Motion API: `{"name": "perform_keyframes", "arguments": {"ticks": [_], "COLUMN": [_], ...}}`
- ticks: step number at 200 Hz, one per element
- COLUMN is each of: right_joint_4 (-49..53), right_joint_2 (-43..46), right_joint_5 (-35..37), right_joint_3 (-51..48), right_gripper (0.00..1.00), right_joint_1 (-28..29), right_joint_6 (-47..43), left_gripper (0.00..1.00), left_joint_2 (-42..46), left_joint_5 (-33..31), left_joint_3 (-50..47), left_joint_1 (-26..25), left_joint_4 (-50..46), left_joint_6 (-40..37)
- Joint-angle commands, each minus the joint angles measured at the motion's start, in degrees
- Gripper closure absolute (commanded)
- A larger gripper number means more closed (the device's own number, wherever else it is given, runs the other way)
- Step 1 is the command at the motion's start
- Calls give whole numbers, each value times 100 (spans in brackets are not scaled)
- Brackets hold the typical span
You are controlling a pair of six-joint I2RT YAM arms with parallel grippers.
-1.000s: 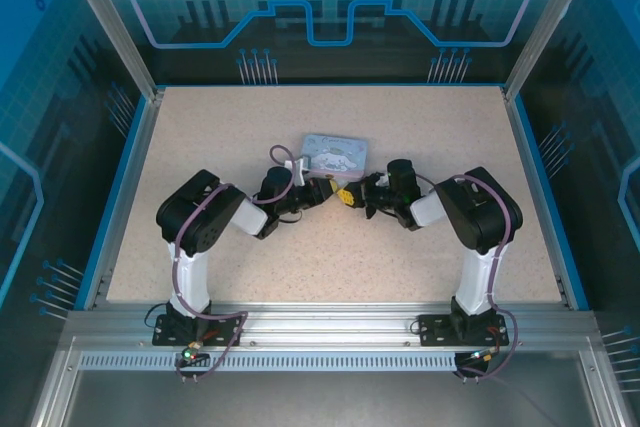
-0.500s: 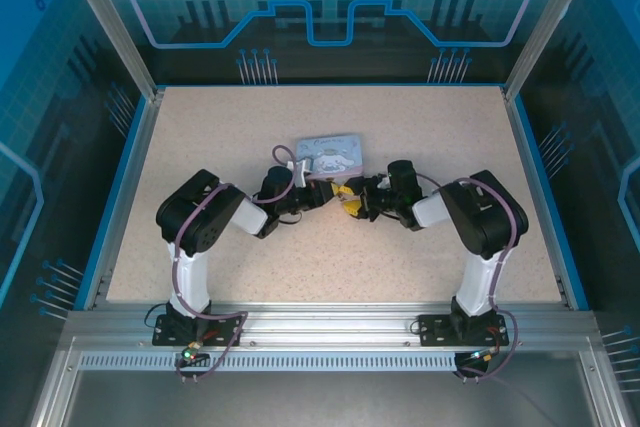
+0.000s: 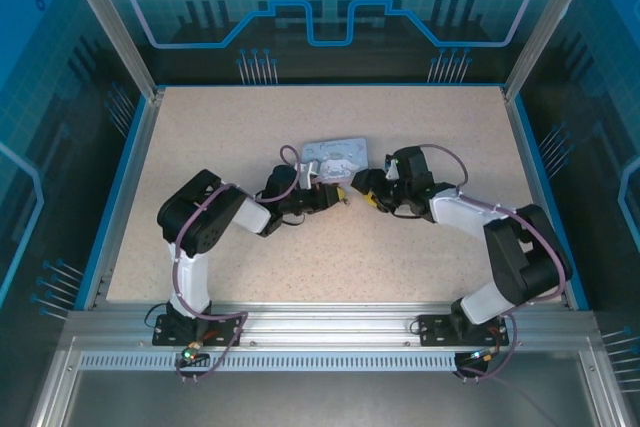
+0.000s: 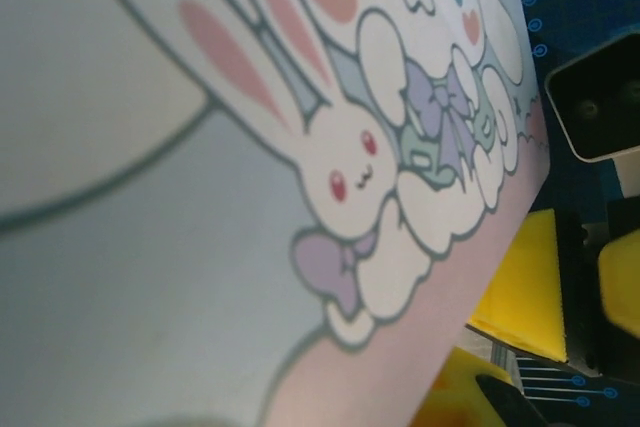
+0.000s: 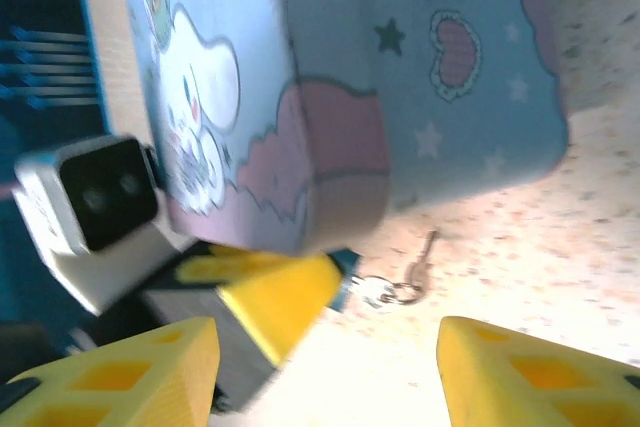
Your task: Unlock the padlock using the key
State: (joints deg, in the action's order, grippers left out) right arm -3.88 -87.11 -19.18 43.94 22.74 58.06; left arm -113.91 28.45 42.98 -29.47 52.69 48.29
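Left claw (image 3: 338, 197): pressed together at the lower edge of the tilted pale blue-lilac rectangular tin with a white cartoon figure (image 3: 335, 157); what it pinches is hidden.
Right claw (image 5: 325, 357): yellow fingers spread wide, nothing between them, just beside the tin.
Key: thin silver-grey metal key (image 5: 424, 253) on a small silver ring (image 5: 385, 292), just below the tin's corner, over the speckled beige surface (image 3: 420, 247).
Padlock: too blurred to pick out.

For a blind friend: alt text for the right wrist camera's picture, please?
A pale blue cartoon tin looms close over the speckled table, a tiny silver key on a ring just below its edge. The left arm's yellow jaws sit under the tin; the right arm's jaws stand open.
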Motion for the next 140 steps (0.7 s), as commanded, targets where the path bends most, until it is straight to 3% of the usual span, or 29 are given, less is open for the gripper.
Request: {"name": "perform_keyframes", "arguments": {"ticks": [1, 63, 140], "right_joint_4": [975, 1231, 1328], "right_joint_2": [356, 240, -552], "right_joint_5": [876, 1924, 3027], "right_joint_3": [79, 208, 782], "right_gripper": [41, 43, 46], "right_joint_1": [271, 1049, 1495], "right_joint_6": [-1738, -3486, -4075], "left_gripper": [100, 100, 100], "left_joint_2": [-149, -14, 233], "left_joint_5": [398, 537, 695], "left_joint_3": [57, 253, 631], "left_joint_1": [-64, -58, -66], "left_joint_4": [-856, -1400, -2427], "left_joint_6": [664, 1263, 1148]}}
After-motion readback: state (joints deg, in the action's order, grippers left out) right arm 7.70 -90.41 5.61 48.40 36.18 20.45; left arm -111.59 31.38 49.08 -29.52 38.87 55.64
